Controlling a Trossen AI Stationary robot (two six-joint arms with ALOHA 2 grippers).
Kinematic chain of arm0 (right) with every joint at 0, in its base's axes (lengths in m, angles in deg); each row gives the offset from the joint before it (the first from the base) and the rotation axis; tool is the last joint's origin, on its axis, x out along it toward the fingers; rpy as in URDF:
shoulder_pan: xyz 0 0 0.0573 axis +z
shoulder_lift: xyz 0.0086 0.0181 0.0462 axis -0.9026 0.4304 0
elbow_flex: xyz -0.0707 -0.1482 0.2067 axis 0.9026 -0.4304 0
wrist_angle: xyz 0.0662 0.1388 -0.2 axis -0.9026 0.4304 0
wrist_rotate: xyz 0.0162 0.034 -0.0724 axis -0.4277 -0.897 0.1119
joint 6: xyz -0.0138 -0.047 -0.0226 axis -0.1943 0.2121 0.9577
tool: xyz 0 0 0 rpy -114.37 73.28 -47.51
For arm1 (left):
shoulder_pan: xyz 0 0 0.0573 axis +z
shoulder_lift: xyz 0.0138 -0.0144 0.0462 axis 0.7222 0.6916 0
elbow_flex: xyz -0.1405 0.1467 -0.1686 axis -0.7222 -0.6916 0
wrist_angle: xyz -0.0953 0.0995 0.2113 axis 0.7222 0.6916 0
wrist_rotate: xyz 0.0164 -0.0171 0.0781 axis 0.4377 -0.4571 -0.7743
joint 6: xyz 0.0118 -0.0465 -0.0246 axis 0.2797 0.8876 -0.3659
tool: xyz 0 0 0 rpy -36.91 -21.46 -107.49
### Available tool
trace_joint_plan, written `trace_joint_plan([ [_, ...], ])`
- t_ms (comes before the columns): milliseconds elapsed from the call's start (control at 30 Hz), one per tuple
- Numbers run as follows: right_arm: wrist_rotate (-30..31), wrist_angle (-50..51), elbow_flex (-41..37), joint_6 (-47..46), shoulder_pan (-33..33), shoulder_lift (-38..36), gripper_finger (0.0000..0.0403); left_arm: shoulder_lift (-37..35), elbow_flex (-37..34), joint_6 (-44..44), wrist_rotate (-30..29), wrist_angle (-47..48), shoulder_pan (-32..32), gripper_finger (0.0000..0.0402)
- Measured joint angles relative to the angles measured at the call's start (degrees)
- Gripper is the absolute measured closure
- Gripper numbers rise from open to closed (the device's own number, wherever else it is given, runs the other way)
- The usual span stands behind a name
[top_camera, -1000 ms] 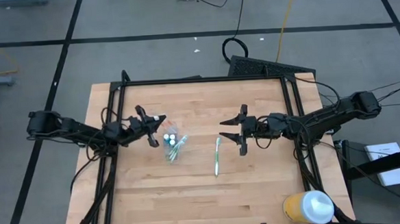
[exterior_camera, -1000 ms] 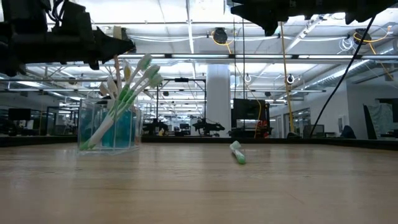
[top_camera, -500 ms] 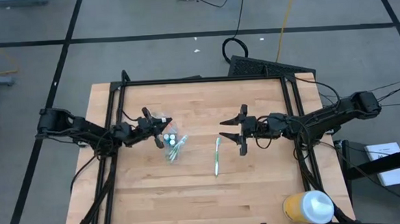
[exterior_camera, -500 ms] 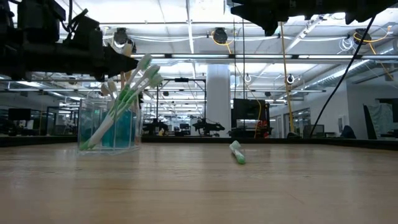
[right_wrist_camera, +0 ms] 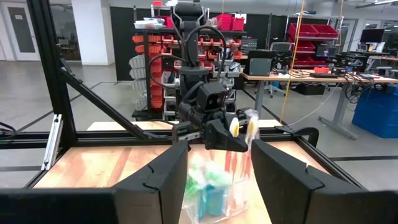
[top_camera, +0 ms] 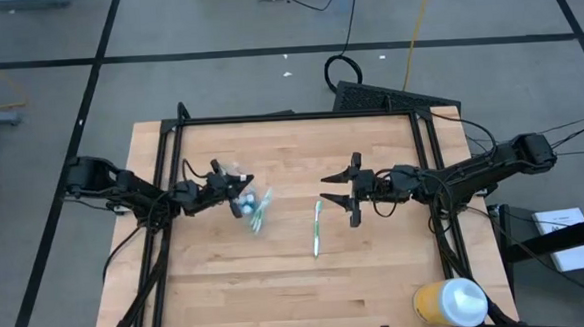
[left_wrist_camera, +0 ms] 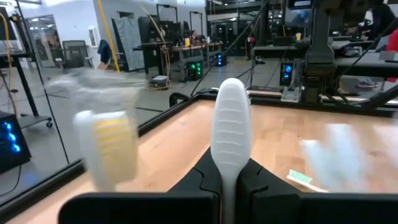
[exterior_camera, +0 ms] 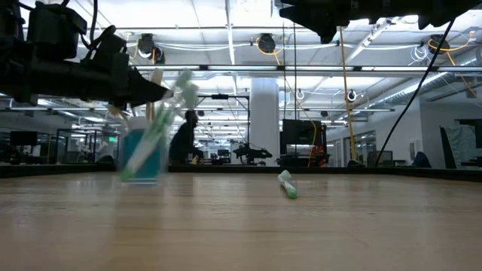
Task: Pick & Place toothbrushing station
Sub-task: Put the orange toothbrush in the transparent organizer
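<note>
In the low view a lone toothbrush (exterior_camera: pixel 287 184) lies flat on the wooden table (exterior_camera: pixel 241 226), nearest the camera among the task's things. In the high view it lies just beside the right tool (top_camera: pixel 345 193), which hangs over the middle of the table with its fingers partly open and nothing between them. Farther back and to the left stands the clear cup (exterior_camera: pixel 143 154), blurred, holding green and white toothbrushes (exterior_camera: pixel 162 120) and blue tubes (top_camera: pixel 246 200). The left tool (top_camera: pixel 231 180) is right over the cup's rim, closed on the neck of a white toothbrush whose head stands upright above its fingers. A big yellow container (top_camera: pixel 450 302) sits at the table's near right corner.
</note>
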Motion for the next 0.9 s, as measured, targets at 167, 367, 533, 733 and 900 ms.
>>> trace_joint_plan([
  [167, 0.0, 0.0, 0.0, 0.0, 0.0, 0.0, 0.0234, 0.0, 0.0, 0.0, -0.4, 0.0, 0.0, 0.0398],
  [367, 0.0, 0.0, 0.0, 0.0, 0.0, 0.0, 0.0234, 0.0, 0.0, 0.0, -0.8, 0.8, 0.0, 0.0386],
  [533, 0.0, 0.0, 0.0, 0.0, 0.0, 0.0, 0.0234, 0.0, 0.0, -0.1, -0.8, 3.1, 0.3, 0.0396],
  [733, 0.0, 0.0, 0.0, 0.0, 0.0, 0.0, 0.0234, 0.0, 0.0, 1.3, -0.8, 4.0, 0.9, 0.0382],
  [900, 0.0, 0.0, 0.0, 0.0, 0.0, 0.0, 0.0234, 0.0, 0.0, 1.5, -0.8, 3.8, 0.9, 0.0384],
])
